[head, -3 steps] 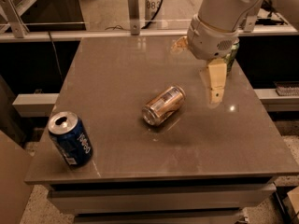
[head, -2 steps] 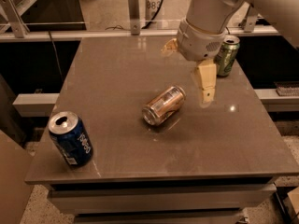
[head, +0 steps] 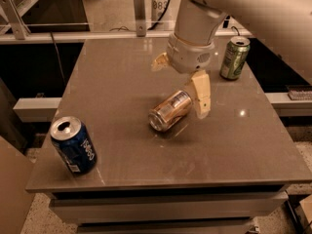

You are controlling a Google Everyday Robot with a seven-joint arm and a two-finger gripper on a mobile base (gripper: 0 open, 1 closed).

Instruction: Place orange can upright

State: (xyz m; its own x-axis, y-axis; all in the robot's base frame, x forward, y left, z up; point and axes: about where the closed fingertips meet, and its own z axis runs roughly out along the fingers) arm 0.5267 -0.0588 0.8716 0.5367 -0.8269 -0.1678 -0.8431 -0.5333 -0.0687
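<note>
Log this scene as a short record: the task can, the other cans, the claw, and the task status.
orange can: lying on its side, mid-table, one silver end facing front left
claw: open, hanging over the orange can's far end; one finger beside that end, contact unclear
blue can: upright, near the front-left corner
green can: upright, back right
table: brown top holding all three cans
task status: orange can not yet upright, not gripped

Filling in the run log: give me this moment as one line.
gripper: open, beside orange can | orange can: on its side | blue can, green can: upright
</note>
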